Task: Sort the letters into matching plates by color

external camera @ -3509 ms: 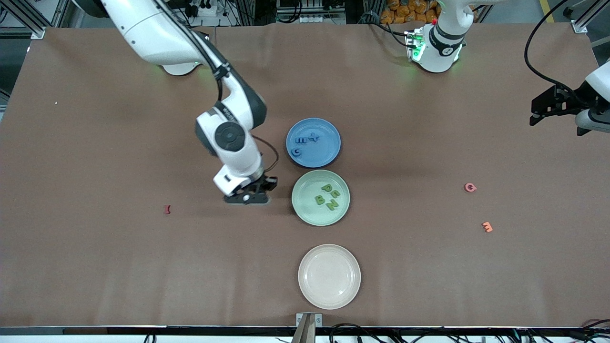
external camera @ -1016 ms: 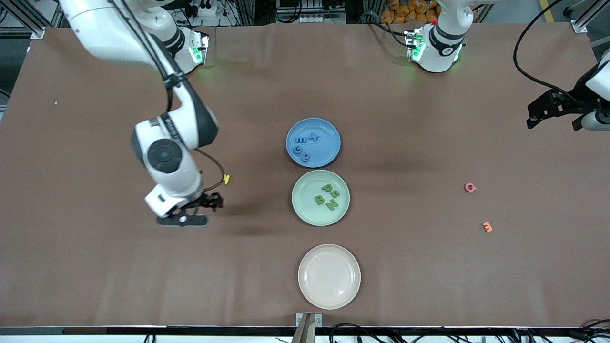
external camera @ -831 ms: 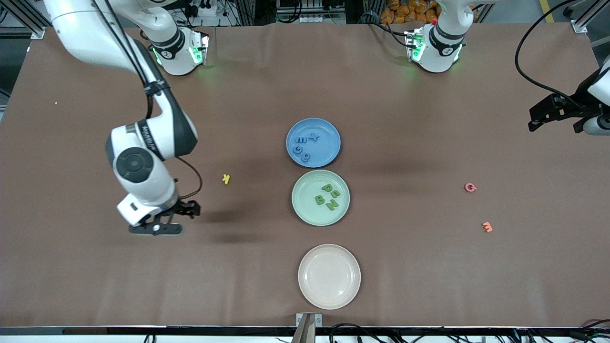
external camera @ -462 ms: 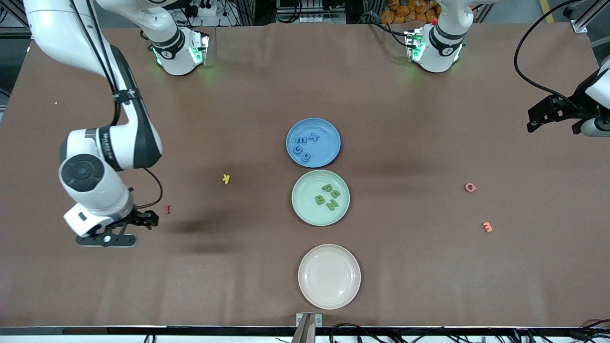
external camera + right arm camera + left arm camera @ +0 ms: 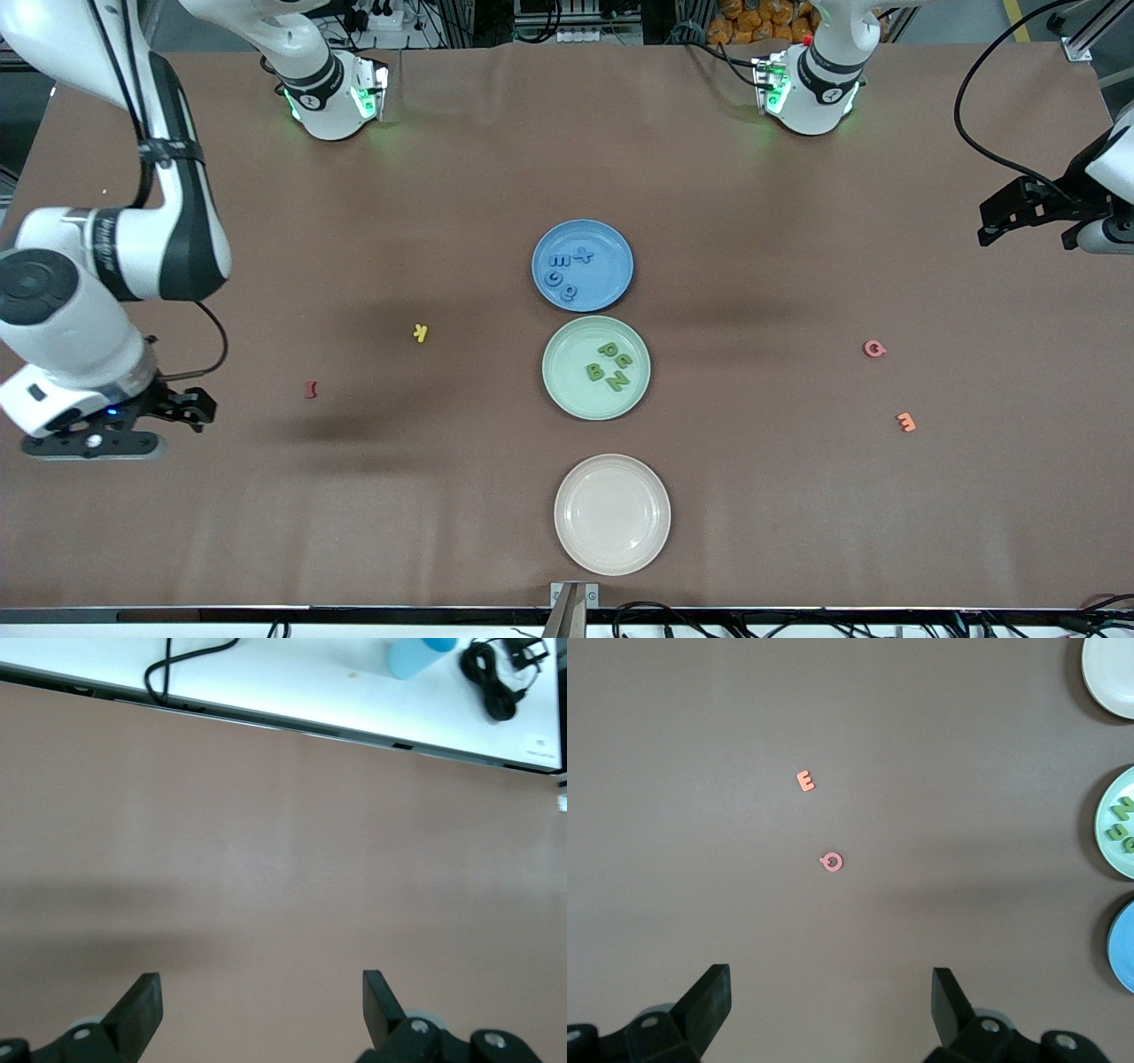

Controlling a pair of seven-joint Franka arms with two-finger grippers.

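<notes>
Blue plate (image 5: pixel 583 265): mid-tabletop, you see four blue letters (image 5: pixel 564 272) in it.
Green plate (image 5: pixel 596 367): touching it, nearer the front camera, holding four green letters (image 5: pixel 610 366).
Right end effector (image 5: pixel 115 424): spread, empty, at its arm's end edge, well apart from both plates.
Left end effector (image 5: pixel 1019 213): spread, empty, waiting at its end edge; partly cut off.

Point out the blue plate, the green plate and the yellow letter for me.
blue plate (image 5: pixel 611 257): front view, bare inner floor.
green plate (image 5: pixel 567 383): front view, bare inner floor.
yellow letter (image 5: pixel 421 333): front view, its middle.
</notes>
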